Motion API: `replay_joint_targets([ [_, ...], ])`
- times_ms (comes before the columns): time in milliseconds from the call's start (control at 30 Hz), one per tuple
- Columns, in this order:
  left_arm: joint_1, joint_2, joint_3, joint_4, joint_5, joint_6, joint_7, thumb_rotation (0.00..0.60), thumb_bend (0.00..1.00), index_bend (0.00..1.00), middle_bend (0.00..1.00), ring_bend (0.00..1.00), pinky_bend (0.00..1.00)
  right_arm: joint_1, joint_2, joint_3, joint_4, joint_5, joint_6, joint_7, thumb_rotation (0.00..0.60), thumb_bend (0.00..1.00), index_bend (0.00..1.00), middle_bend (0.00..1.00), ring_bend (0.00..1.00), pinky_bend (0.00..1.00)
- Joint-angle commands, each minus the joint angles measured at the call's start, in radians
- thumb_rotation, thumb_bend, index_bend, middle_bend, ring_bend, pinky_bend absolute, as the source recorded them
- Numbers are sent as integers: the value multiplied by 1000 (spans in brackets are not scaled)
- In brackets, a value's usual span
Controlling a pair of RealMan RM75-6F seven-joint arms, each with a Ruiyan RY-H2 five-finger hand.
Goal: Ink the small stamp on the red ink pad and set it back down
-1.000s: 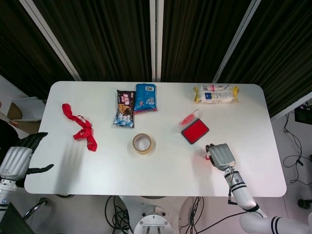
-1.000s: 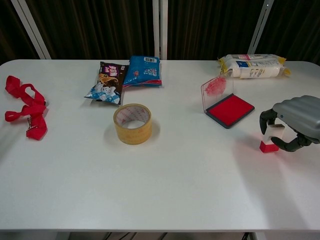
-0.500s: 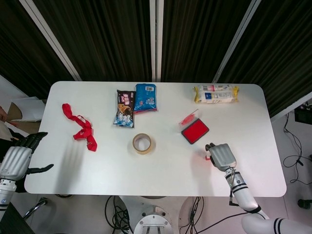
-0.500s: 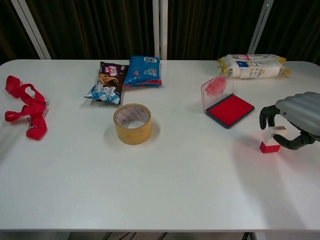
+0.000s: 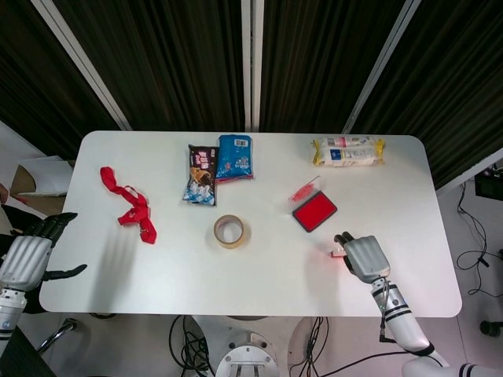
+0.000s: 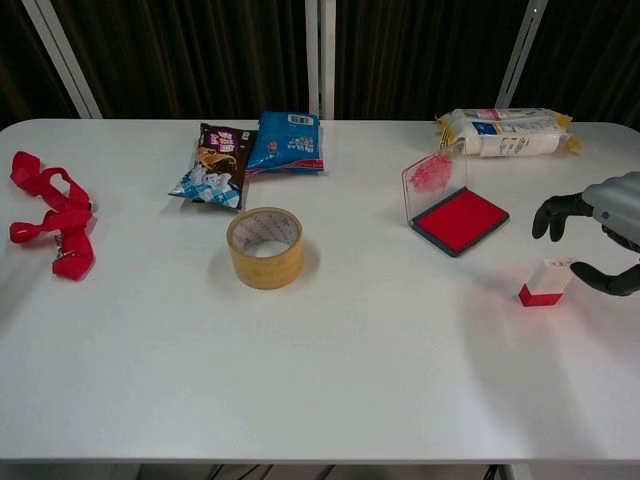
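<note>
Stamp point(image 6: 545, 282) placement: the small white block with a red base stands upright on the table point(image 6: 330, 370), near and to the right of the red ink pad point(image 6: 461, 219), whose clear lid point(image 6: 428, 178) stands raised at its left edge. The right hand point(image 6: 600, 232) sits just to the right of the stamp with its fingers point(image 6: 552, 214) spread and nothing held; one finger reaches close to the stamp's upper right corner, and contact cannot be ruled out from either view. Main risk: a sideways or low move of this hand can clip the stamp and tip or slide it, since the block is light-looking and narrow at its base. A tipped stamp may smear red ink on the white tabletop. The left hand point(image 5: 27, 255) hangs open off the near left edge, well apart from the red lanyard point(image 5: 130, 206). The tape roll point(image 6: 265, 246) and snack packets point(image 6: 250, 155) lie clear of the working area.
</note>
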Motion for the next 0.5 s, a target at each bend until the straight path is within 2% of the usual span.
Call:
replay_joint_targets([
  [33, 2, 2, 0, -7, 1, 3, 5, 462, 63, 115, 132, 140, 249, -65, 79, -14, -74, -119, 148, 84, 600, 343, 276, 303, 865, 981],
  [100, 3, 9, 0, -19, 2, 7, 13, 459, 64, 115, 132, 141, 249, -117, 113, -19, -68, -220, 283, 182, 600, 320, 241, 276, 820, 946],
  [133, 3, 13, -1, -25, 3, 9, 17, 460, 64, 115, 132, 141, 249, -141, 125, -20, -49, -259, 344, 220, 600, 295, 196, 241, 723, 897],
  [200, 3, 23, -4, -38, 4, 13, 27, 462, 64, 115, 132, 140, 249, -192, 160, -24, 2, -298, 443, 276, 600, 227, 63, 109, 309, 616],
  [233, 3, 26, -5, -42, 4, 15, 31, 460, 64, 115, 132, 140, 248, -213, 179, -24, 15, -292, 468, 283, 600, 198, 24, 57, 148, 420],
  [267, 2, 29, -7, -47, 4, 18, 37, 460, 64, 115, 132, 140, 248, -238, 199, -17, 26, -272, 495, 283, 600, 169, 1, 12, 30, 195],
  [300, 2, 31, -8, -50, 5, 20, 41, 458, 64, 115, 132, 140, 248, -252, 208, -9, 36, -259, 513, 292, 600, 147, 0, 0, 0, 37],
  [333, 3, 31, -8, -54, 7, 22, 47, 460, 63, 115, 132, 141, 248, -268, 215, 1, 50, -240, 526, 322, 600, 138, 0, 0, 0, 7],
  [500, 4, 37, -9, -75, 12, 30, 71, 459, 64, 115, 132, 140, 248, -299, 236, 12, 85, -169, 485, 441, 600, 127, 0, 0, 0, 0],
])
